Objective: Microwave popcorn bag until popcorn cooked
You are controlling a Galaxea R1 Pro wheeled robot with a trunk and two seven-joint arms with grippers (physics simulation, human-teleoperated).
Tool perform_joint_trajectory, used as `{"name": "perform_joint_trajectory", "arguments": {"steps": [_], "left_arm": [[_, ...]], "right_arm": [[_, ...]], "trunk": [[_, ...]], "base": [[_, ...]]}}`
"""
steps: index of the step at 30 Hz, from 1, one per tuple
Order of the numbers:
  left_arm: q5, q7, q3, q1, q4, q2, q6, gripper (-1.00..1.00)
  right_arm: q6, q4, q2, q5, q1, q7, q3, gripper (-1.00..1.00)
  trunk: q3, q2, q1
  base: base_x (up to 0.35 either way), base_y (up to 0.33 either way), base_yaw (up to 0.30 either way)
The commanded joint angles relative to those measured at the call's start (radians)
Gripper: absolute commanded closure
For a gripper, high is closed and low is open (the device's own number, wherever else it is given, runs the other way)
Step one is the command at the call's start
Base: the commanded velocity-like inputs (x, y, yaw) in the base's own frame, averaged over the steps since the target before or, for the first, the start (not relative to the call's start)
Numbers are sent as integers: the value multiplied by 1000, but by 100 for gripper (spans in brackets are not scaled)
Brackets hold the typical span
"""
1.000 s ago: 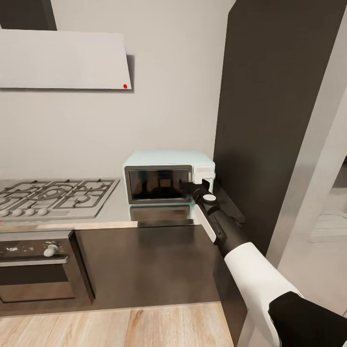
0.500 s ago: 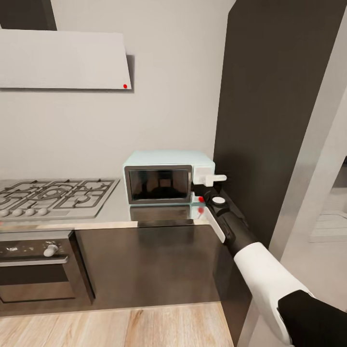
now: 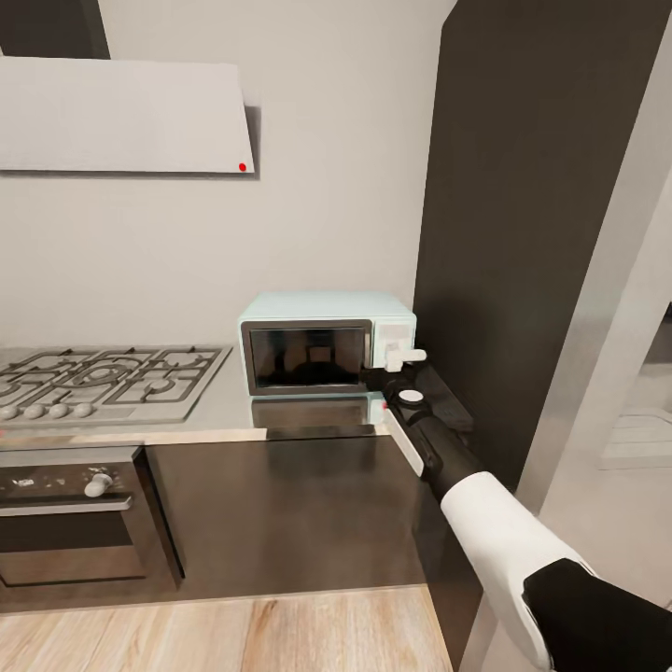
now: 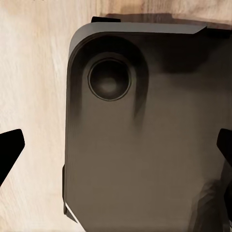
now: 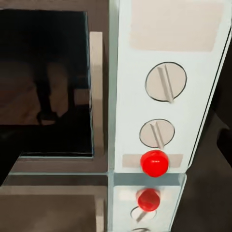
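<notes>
The pale mint-blue microwave [image 3: 322,343] stands on the grey countertop [image 3: 215,413] against the tall dark cabinet, its dark glass door [image 5: 46,82] shut. My right gripper [image 3: 401,357] hovers right in front of the control panel [image 5: 166,96]. The right wrist view shows two round knobs [image 5: 166,83] and a red button [image 5: 154,163] below them, close up. Whether this gripper is open or shut cannot be told. The popcorn bag and the popcorn are hidden or out of view. My left gripper [image 4: 117,150] hangs open and empty above the robot's dark base.
A gas hob [image 3: 103,373] lies left of the microwave, with a built-in oven [image 3: 75,523] under it and a hood [image 3: 121,117] above. A tall dark cabinet [image 3: 532,233] rises at the right. Wooden floor [image 3: 233,635] runs along the cabinets.
My right gripper drew back to the right from the panel, then came back down and left in front of it. A red light low on the panel came into sight.
</notes>
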Motion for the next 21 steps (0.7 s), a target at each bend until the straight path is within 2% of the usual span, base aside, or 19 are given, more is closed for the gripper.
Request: {"name": "perform_joint_trajectory", "arguments": {"steps": [1, 11, 21], "left_arm": [[8, 0, 0, 0, 0, 0, -2, -100], [8, -1, 0, 0, 0, 0, -1, -100], [8, -2, 0, 0, 0, 0, -2, -100]], "right_arm": [[4, -2, 0, -9, -1, -9, 4, -100], [5, 1, 6, -15, -1, -8, 6, -100], [4, 4, 5, -19, -1, -6, 6, -100]], "trunk": [[-1, -1, 0], [-1, -1, 0], [-1, -1, 0]], "base": [[47, 0, 0], [231, 0, 0], [13, 0, 0]]}}
